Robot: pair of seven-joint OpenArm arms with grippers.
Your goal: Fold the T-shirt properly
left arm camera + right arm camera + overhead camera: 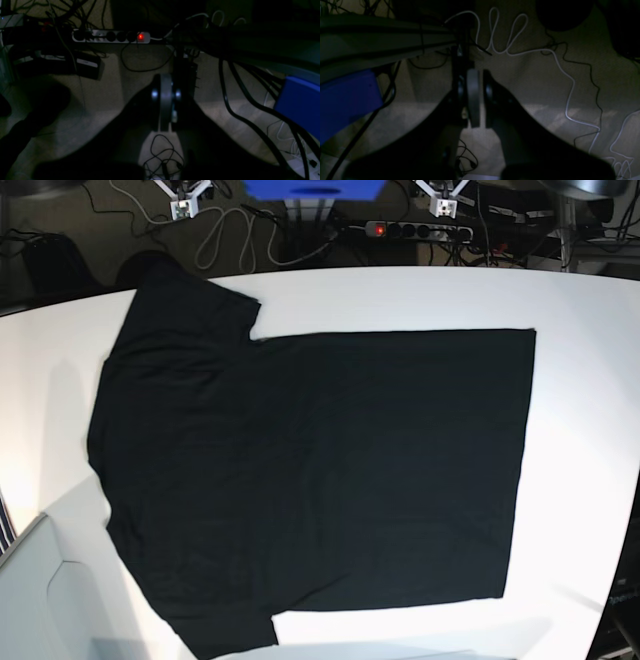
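White tabletop (580, 380), brightly lit, fills your base view; take it as the landmark. Item one: the T-shirt (320, 470), black and plain on the side facing up, lies spread flat across the middle of the tabletop, its hem toward the right edge of that view, its sleeves toward the left, one sleeve reaching the far edge and the other the near edge. Item two: beyond the far edge of the tabletop, on the carpeted floor (105, 92), you have a white power strip (110, 36) with a red switch glowing, a loose tangle of black cables (240, 105) and a looping white cable (505, 37). Item three: a blue box (312, 189) stands beyond the far edge, near its middle. Item four: the left gripper (165, 110), seen in the left wrist view, hangs over the floor with its jaws pressed together and nothing between them. Item five: the right gripper (473, 100), seen in the right wrist view, likewise hangs over the floor, jaws closed and empty. Neither gripper touches the T-shirt or the tabletop. Both wrist views are dim, so you cannot read finer detail.
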